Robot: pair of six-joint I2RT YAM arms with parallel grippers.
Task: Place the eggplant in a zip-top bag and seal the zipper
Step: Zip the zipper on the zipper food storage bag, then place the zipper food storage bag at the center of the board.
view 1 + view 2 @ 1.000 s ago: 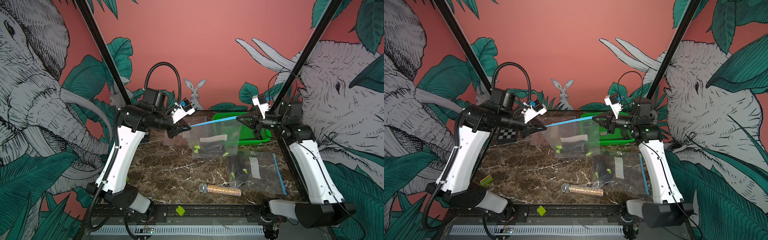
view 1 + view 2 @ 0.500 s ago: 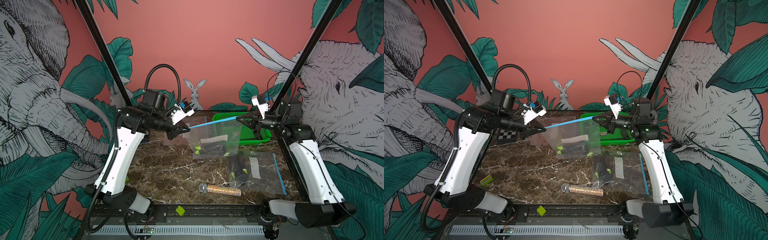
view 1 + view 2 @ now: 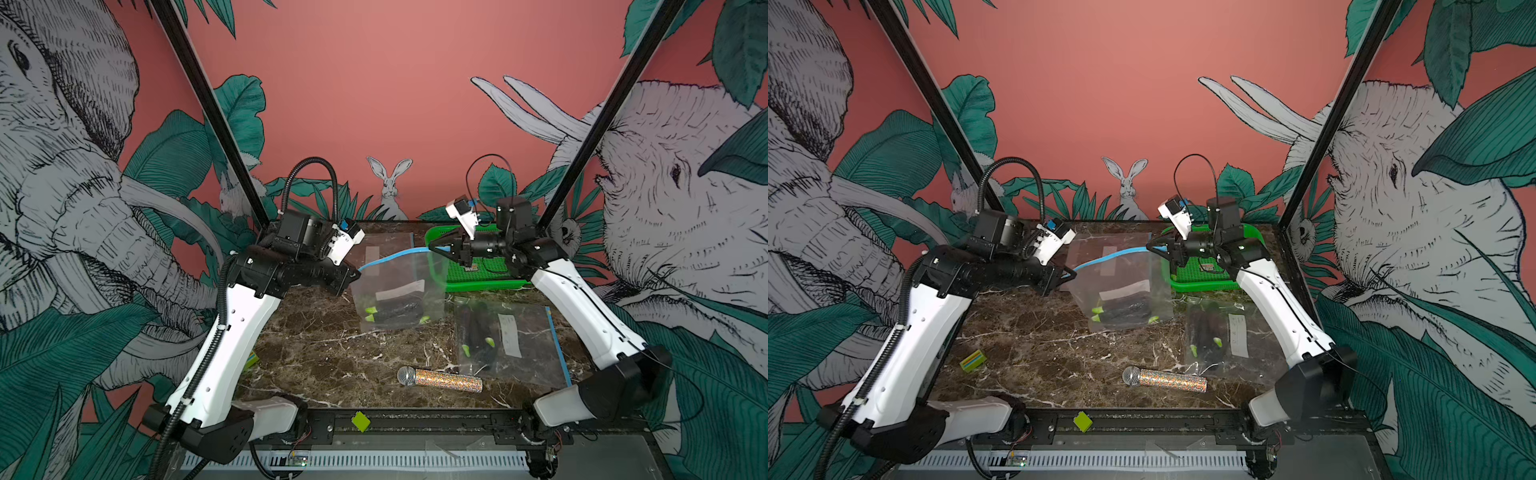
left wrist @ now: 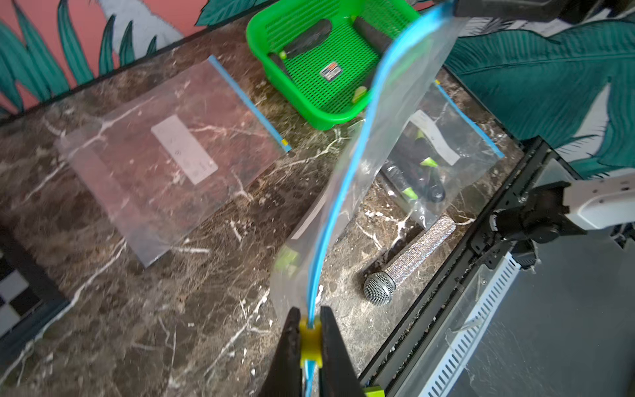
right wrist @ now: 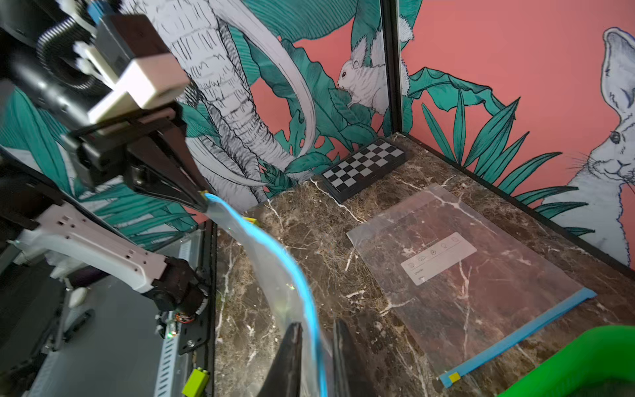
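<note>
Marble-look tabletop, jungle-mural walls: we see a clear zip-top bag hung btwn the left arm and right arm, its blue zipper strip bowing upward in a shallow curve. Left jaws are pinched tight on one end of the strip, w/ the yellow slider wedged btwn them. Right jaws stand slightly parted; the strip's other end runs thru the gap, unclamped as far as the right wrist view shows. Dark eggplant, green tips showing, sits low inside the hung bag. We can't tell whether the bag's bottom touches the tabletop. Nearby: a second bag w/ eggplants lying flat by the right arm, an empty bag flat at the rear, a green basket, and a glitter mic near the front edge.
</note>
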